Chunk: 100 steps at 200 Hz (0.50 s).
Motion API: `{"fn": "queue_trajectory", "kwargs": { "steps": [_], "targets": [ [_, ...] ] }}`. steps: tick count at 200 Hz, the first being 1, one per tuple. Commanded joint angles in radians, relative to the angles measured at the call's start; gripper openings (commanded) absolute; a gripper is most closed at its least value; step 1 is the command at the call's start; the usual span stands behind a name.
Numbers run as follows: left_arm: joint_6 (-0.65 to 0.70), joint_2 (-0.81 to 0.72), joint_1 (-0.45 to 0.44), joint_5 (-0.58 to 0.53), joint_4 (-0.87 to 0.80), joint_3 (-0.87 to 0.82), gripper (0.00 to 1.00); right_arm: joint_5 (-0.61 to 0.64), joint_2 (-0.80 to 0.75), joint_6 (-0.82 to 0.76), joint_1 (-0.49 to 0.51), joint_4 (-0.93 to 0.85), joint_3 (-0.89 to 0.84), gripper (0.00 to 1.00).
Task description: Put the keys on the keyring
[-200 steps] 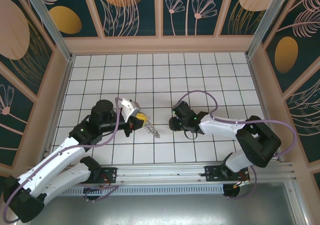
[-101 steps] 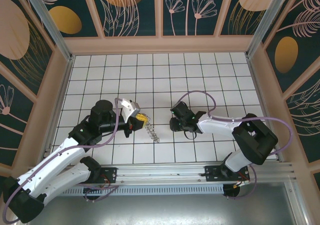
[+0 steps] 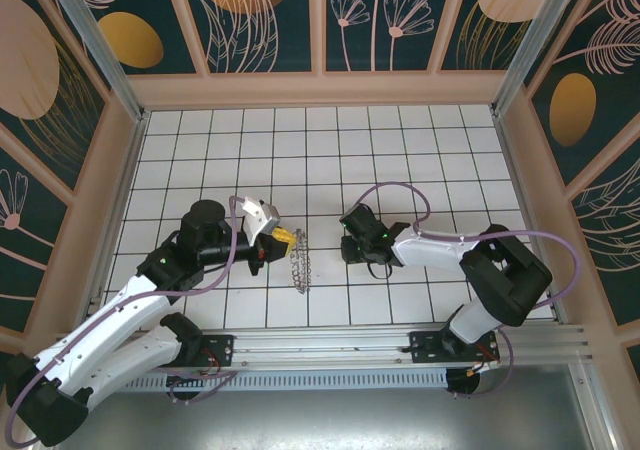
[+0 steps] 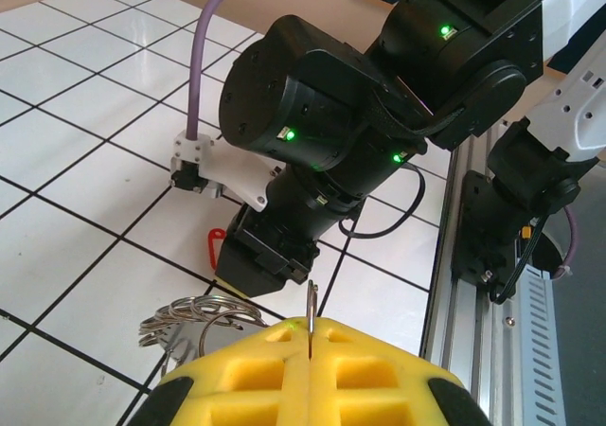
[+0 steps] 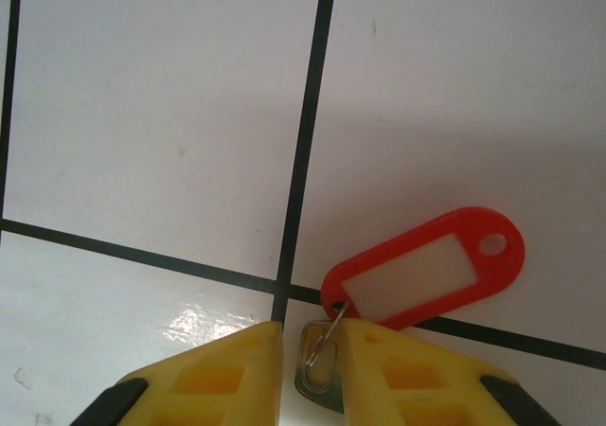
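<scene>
two end effectors, one with the ring and one over the key

the keys [image 5: 426,267] are a single small red plastic tag with a pale blank label window and a hole at one end. a thin pale metal loop is hooked to its other end. the tag lies flat on the white, black-gridded worktop [image 3: 400,150], just beyond the fingertips of the right end effector [image 5: 308,336] and slightly to one side. the metal loop sits right between the two yellow fingers [image 5: 227,369]. those fingers stand close together with only a narrow gap, one on each side of the loop. i cannot tell whether they actually pinch it.

the keyring [image 4: 199,317] is a bunch of thin grey metal loops. from above it looks like a short jagged chain [image 3: 299,267] hanging from the tip of the left end effector [image 4: 311,331]. that end effector's yellow fingers are pressed together and clamped on the ring, and a thin metal edge stands up from the seam between them.

the two end effectors are near each other, and the red tag lies on the worktop between them, under the right one.
</scene>
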Motion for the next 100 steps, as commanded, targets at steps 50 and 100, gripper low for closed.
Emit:
{"fn": "queue_trajectory", "kwargs": {
  "steps": [50, 100],
  "targets": [
    [-0.010, 0.006, 0.005, 0.025, 0.047, 0.002, 0.00, 0.034, 0.029, 0.012, 0.006, 0.014, 0.027, 0.12],
    [-0.010, 0.022, 0.005, 0.011, 0.040, 0.004, 0.00, 0.039, 0.021, 0.007, 0.005, 0.006, 0.021, 0.00]
  ]
}}
